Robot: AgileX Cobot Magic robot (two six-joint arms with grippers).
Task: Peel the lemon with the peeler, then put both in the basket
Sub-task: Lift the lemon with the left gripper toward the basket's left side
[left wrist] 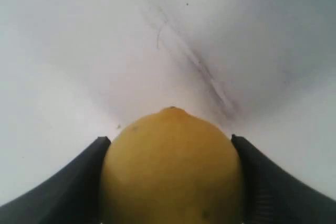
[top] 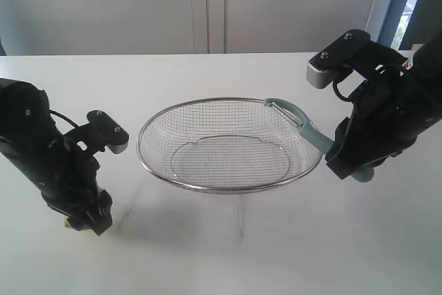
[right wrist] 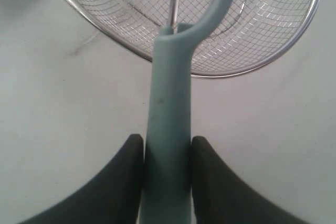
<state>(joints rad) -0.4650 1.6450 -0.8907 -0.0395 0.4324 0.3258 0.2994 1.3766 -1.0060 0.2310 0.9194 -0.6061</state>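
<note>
**Lemon and peeler gripped on either side of a wire basket**

We see the left pincer closed on the lemon. Its dark fingers press the smooth, rounded yellow sides, and the nubbed tip points away, low over the white tabletop. The right pincer is clamped on the peeler, gripping its slim, matte teal handle. The curved head reaches over the thick metal rim of the basket, a shallow oval of fine silver mesh between the arms.
</note>
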